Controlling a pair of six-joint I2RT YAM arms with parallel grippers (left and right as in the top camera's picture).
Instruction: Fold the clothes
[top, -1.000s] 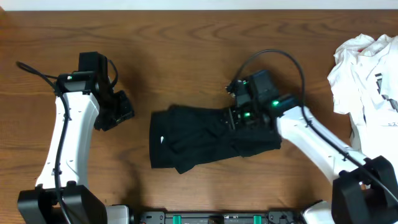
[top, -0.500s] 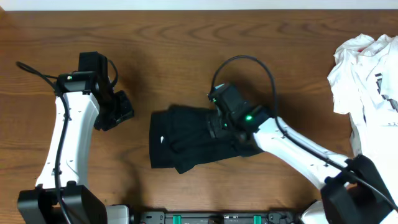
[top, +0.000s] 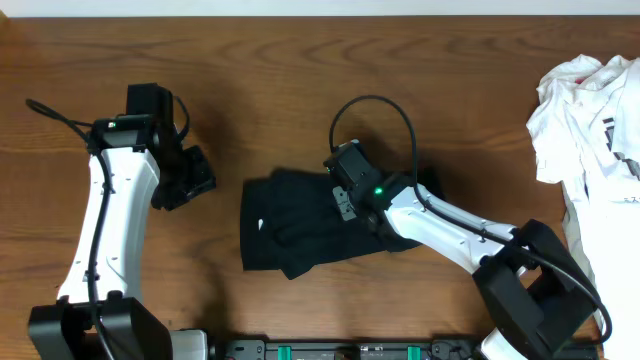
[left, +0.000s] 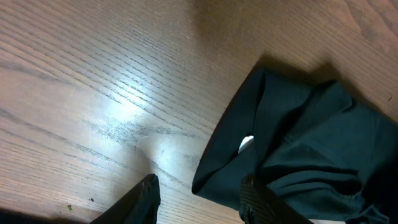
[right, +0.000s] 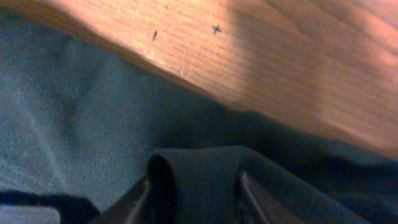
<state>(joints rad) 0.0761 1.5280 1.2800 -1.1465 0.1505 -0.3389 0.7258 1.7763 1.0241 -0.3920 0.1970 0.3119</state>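
Right tool (top: 343, 200) is down on the black garment (top: 300, 230), which lies bunched at mid-surface (top: 300, 80), approx centre of the overhead view. On the wrist cam its fingers (right: 142, 198) sit a little apart w/ a rolled fold of dark cloth pinched between them. The fold is raised off the flatter layer underneath, and bare wood shows just beyond the garment's far edge. Right arm stretches in from the bottom-right corner, reaching across the garment's right half.

Left tool (top: 195, 180) hangs over bare wood, left of the garment and apart from it, not touching cloth. Its own cam shows the fingers (left: 148, 191) partly open w/ nothing between them. The garment's near corner is in front, w/ a small white label (left: 246, 143) peeking out at a crease.

White clothes (top: 590, 110) are heaped at the far right edge, well apart from both tools.
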